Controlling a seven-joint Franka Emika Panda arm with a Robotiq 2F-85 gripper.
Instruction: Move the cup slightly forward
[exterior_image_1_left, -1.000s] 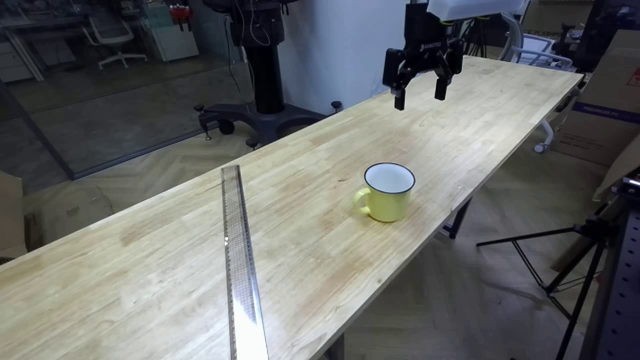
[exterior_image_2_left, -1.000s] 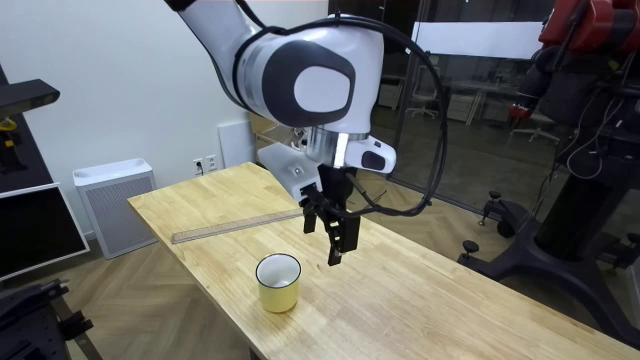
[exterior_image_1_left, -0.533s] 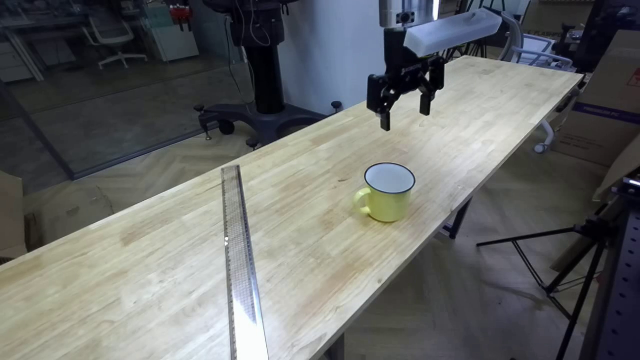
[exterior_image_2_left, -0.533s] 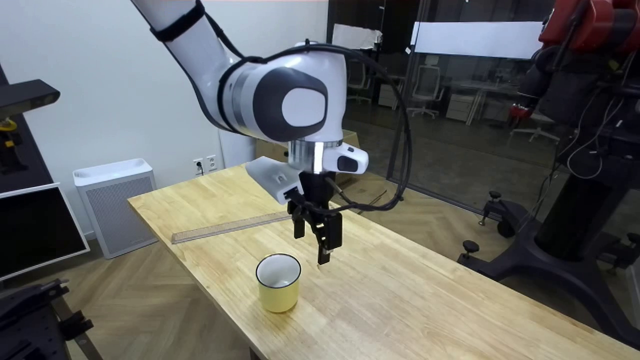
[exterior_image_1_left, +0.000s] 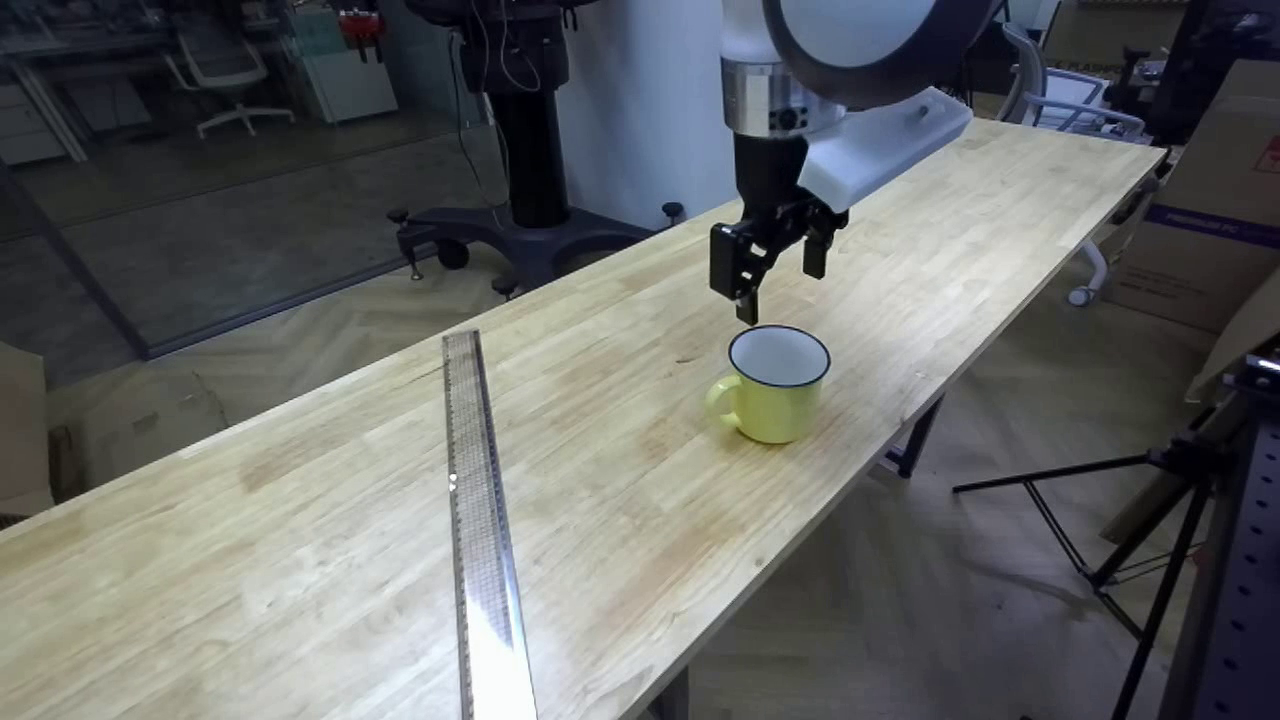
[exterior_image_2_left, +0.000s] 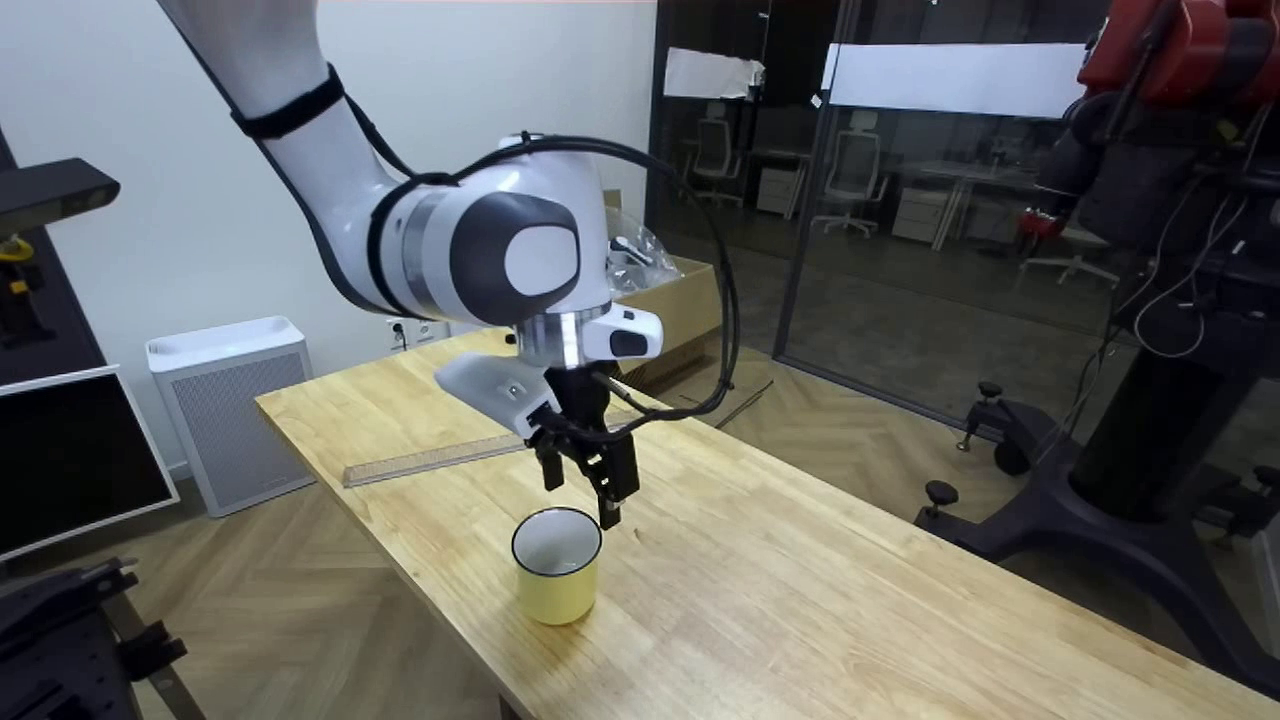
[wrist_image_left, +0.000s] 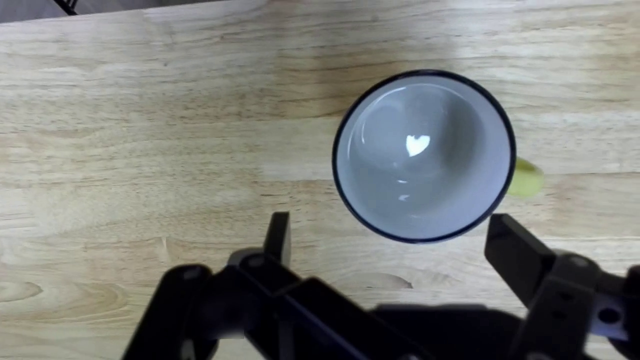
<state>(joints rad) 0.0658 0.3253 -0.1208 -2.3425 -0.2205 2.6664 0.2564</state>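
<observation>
The long, pale wooden tabletop (exterior_image_1_left: 620, 470) stretches from eight o'clock to two in an exterior view. In an exterior view the white and dark-grey jointed arm (exterior_image_2_left: 510, 250) extends from between ten and eleven o'clock, its forearm slanting toward five, its wrist hanging nearly straight toward six. A long, clear, gridded ruler (exterior_image_1_left: 487, 520) lies flat on the tabletop. The black two-fingered hand (exterior_image_1_left: 781, 288) points downward, its fingers (wrist_image_left: 515, 255) spread well apart, gripping nothing. In an exterior view, at six o'clock from it, stands the round yellow mug (exterior_image_1_left: 778, 405), white inside and dark-rimmed, upright on the tabletop. In the wrist view, one fingertip sits just beside the rim, between four and five o'clock; contact unclear. The small yellow handle (wrist_image_left: 527, 180) shows just past three.
</observation>
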